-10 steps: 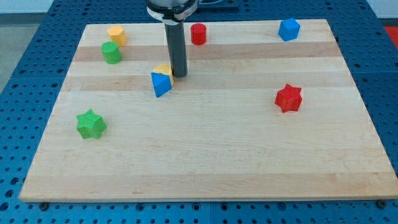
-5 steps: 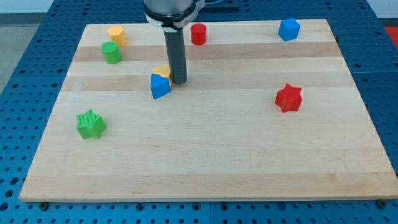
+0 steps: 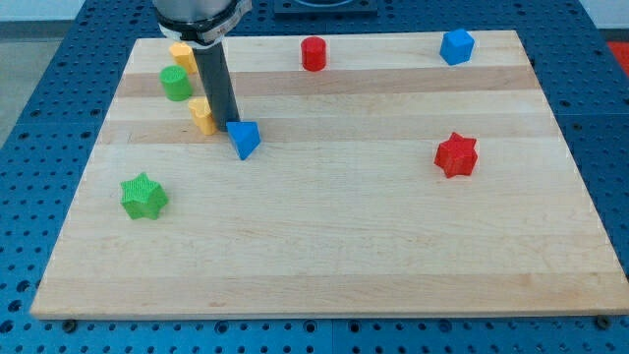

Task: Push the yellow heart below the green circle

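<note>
The yellow heart [image 3: 201,115] lies on the wooden board, just below and to the right of the green circle [image 3: 177,84]. My tip [image 3: 225,121] stands right against the heart's right side, between it and the blue triangle [image 3: 243,139]. The rod rises up to the view's top and hides part of the board behind it.
A second yellow block [image 3: 181,51] sits above the green circle near the board's top edge. A red cylinder [image 3: 314,53] and a blue block [image 3: 456,46] lie along the top. A red star [image 3: 456,154] is at the right, a green star [image 3: 143,196] at the lower left.
My tip has swept to the left, pushing the yellow heart left toward the green circle. The blue triangle has shifted slightly left and turned.
</note>
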Available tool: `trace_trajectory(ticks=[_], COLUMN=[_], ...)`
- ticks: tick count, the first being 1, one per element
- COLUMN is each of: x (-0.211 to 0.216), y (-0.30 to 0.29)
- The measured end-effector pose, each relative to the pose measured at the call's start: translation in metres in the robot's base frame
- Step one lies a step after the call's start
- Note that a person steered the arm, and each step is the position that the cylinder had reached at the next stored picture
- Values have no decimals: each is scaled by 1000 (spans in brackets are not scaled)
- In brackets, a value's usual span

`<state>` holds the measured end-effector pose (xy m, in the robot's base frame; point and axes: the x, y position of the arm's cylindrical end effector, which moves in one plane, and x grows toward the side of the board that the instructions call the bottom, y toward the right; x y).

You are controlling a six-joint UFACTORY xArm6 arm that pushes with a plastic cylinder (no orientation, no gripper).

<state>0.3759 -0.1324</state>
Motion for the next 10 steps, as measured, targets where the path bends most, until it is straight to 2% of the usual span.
trace_trajectory(ticks=[1, 3, 6, 10], x=[-3, -35, -32, -23], y=[18, 18, -30, -24])
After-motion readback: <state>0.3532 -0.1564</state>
